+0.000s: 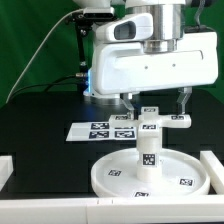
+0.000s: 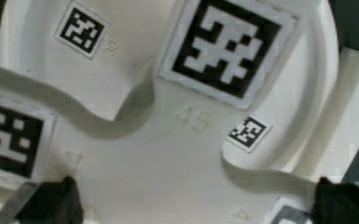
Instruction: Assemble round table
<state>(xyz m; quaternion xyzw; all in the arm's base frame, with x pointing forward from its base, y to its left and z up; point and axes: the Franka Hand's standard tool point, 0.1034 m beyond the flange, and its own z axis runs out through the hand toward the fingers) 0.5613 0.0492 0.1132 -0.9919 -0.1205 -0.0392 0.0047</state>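
Note:
The large rimmed round disc point(image 1: 112, 175) lies flat at the front of the table. The short cylindrical leg point(image 1: 147, 152) stands upright on its middle. The cross-shaped base point(image 1: 152, 121) sits on top of the leg, tags facing up. My gripper point(image 1: 155, 108) hangs just above the base with its fingers point(image 1: 127, 101) spread wide on either side of it, open and holding nothing. In the wrist view the base point(image 2: 176, 110) fills the picture, and the gripper point(image 2: 197, 205) straddles it with dark fingertips point(image 2: 51, 200) at both sides.
The marker board point(image 1: 92, 130) lies on the black table behind the disc. White raised walls stand at the front left point(image 1: 5, 170) and front right point(image 1: 214, 168). The arm's white body point(image 1: 150, 60) looms over the back of the scene.

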